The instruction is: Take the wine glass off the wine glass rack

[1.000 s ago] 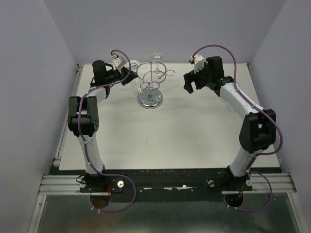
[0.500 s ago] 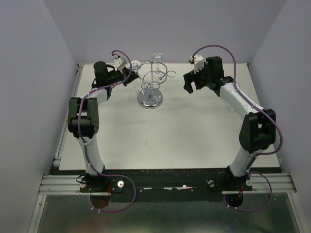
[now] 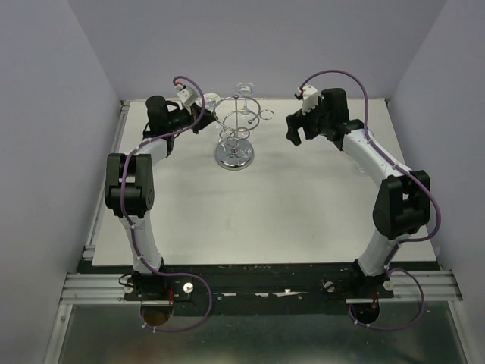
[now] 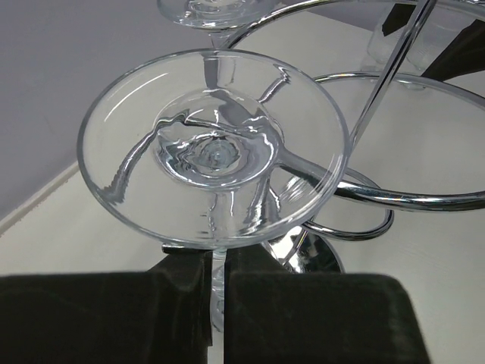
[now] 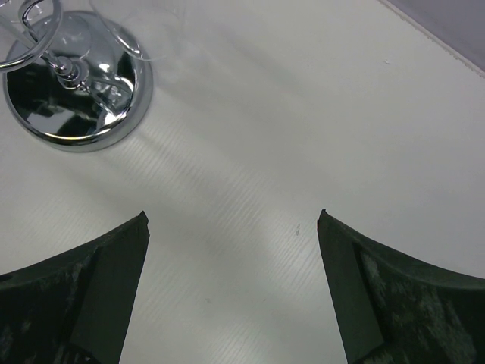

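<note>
left pincer (image 4: 217,277) closed on the stem of the wine glass (image 4: 216,155), just below its foot. foot sits over a loop of the wine glass rack (image 4: 409,199), so the glass is not yet off. right pincer (image 5: 233,216) open, held well apart on the rack's right, likely to keep clear. bench (image 5: 250,114) white, matte. pale lilac walls (image 3: 303,38) on three sides.

Probably a robotics lab cell: plain lilac walls (image 3: 53,114) box in a white worktop (image 3: 265,220). Aluminium rails (image 3: 87,284) along its near edge carry the left arm (image 3: 130,189) and right arm (image 3: 398,205).
</note>
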You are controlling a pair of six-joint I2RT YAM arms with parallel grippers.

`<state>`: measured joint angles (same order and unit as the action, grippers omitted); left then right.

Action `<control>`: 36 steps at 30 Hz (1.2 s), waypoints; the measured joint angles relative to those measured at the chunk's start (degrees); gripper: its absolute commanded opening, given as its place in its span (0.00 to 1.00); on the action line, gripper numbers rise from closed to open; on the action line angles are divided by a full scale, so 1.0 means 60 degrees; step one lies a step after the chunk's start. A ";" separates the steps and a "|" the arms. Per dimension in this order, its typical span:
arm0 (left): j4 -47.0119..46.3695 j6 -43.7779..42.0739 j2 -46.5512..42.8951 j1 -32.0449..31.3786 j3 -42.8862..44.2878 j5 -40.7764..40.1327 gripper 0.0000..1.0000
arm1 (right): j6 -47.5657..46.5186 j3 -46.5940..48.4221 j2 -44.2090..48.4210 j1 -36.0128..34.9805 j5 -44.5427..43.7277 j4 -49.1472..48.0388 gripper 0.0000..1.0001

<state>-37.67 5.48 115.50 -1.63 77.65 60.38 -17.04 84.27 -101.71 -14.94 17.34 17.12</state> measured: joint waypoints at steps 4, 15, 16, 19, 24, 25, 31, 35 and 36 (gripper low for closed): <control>0.0004 0.0069 0.0000 0.0000 0.0004 -0.0138 0.00 | 0.0000 0.0000 0.0000 0.0000 0.0000 -0.0069 0.99; -0.0069 0.0313 -0.0022 0.0135 0.0076 -0.0699 0.00 | 0.0004 0.0000 0.0000 0.0000 0.0004 -0.0164 0.99; -0.0066 0.0317 -0.0022 0.0135 0.0076 -0.0721 0.00 | 0.0004 0.0000 0.0000 0.0000 0.0004 -0.0175 0.99; -0.0062 0.0324 -0.0047 0.0153 0.0076 -0.0787 0.00 | 0.0004 0.0000 0.0000 0.0000 0.0004 -0.0208 1.00; -0.0062 0.0346 -0.0193 0.0153 0.0076 -0.0874 0.00 | 0.0004 0.0000 0.0000 0.0000 0.0004 -0.0208 1.00; -0.0062 0.0350 -0.0222 0.0153 0.0076 -0.0892 0.00 | 0.0004 -0.0004 0.0000 0.0000 0.0004 -0.0211 1.00; -0.0029 0.0353 -0.0306 0.0164 0.0076 -0.0933 0.00 | 0.0004 -0.0069 0.0000 0.0000 0.0004 -0.0284 1.00; 0.0022 0.0357 -0.0357 0.0248 0.0033 -0.0958 0.00 | 0.0004 -0.0142 0.0000 0.0000 0.0004 -0.0335 1.00; 0.0018 0.0357 -0.0379 0.0280 0.0000 -0.0958 0.00 | 0.0004 -0.0149 0.0000 0.0000 0.0007 -0.0346 1.00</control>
<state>-37.56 7.62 113.23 0.05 77.65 54.63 -17.02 83.37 -101.71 -14.94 17.39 15.05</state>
